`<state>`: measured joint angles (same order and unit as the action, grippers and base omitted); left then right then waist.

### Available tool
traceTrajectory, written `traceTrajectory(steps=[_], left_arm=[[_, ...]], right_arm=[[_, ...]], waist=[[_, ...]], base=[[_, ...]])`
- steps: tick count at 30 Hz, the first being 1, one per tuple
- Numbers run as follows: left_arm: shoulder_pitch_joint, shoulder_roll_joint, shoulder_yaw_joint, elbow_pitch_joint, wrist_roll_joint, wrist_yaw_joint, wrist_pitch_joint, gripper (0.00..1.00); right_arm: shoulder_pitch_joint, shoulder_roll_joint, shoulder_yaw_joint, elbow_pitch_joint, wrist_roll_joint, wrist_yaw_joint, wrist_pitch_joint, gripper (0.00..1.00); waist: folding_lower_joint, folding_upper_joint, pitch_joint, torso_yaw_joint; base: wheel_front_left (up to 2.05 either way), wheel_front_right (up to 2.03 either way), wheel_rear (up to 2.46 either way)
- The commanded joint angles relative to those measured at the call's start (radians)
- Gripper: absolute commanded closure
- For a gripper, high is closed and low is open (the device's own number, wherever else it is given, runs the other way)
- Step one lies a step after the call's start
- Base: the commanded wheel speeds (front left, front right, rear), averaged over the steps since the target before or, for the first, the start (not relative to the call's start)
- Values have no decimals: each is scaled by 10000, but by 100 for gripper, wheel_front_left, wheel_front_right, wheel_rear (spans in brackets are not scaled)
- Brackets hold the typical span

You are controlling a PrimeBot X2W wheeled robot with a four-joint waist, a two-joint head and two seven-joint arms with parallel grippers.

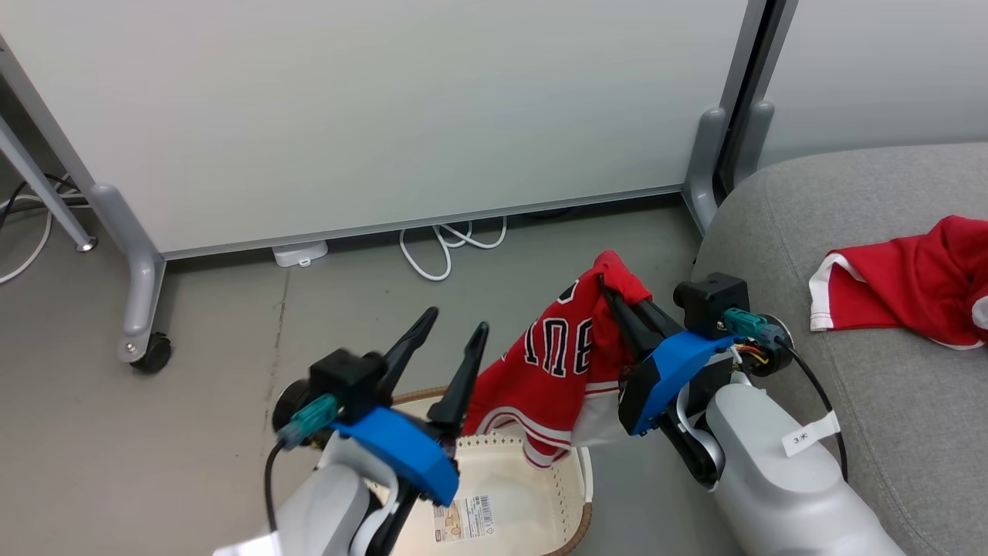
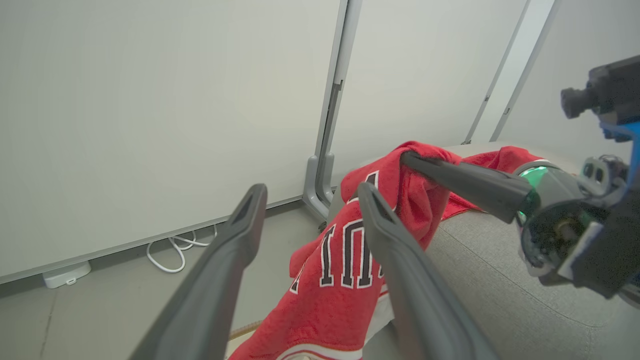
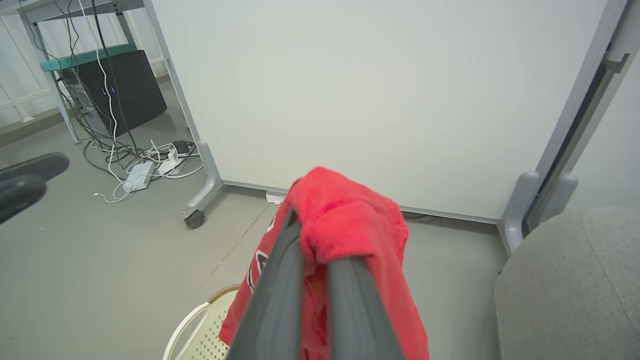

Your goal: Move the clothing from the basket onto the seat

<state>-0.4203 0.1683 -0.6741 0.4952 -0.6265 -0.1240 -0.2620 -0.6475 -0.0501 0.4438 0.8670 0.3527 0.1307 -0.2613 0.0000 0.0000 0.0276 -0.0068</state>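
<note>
**Jersey in my right pincer, plain garment on the seat**

Nearest me, the basket sits on the floor, a paper label on its bottom. My left pincer hovers over its far rim, fingers spread wide and holding nothing. Beside it, my right pincer is clamped on the jersey, whose striped hem hangs into the basket's far right corner. Farther right, the plain red garment lies on the seat.

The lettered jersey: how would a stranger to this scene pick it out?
Find the large grey fabric seat at the right. Left of it, above the cream perforated basket, a red jersey hangs from the right gripper, jaws shut. Unlike the plain red garment on the seat, it bears black-and-white lettering.
</note>
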Motion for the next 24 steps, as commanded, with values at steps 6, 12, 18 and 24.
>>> traceTrajectory(steps=[6, 12, 18, 24], left_arm=[[1604, -107, 1637, -1158, 1139, -78, -37, 0], [2363, -285, 2140, -1499, 1714, -73, -35, 0], [2465, -284, 2220, -1521, 1763, -76, -37, 0], [2423, -294, 2225, -1542, 1772, -78, -37, 0]], right_arm=[[188, -4, -174, -168, -165, 1, -54, 100], [254, -4, -146, -253, -112, 1, -54, 100], [305, -4, -82, -287, -26, 1, -54, 100], [245, -5, -81, -368, -23, 1, -55, 100]], waist=[[0, 0, 1, 34], [0, 0, -8, 21], [0, 0, -11, -116], [0, 0, 47, -566]], base=[[0, 0, 0], [0, 0, 0], [0, 0, 0], [0, 0, 0]])
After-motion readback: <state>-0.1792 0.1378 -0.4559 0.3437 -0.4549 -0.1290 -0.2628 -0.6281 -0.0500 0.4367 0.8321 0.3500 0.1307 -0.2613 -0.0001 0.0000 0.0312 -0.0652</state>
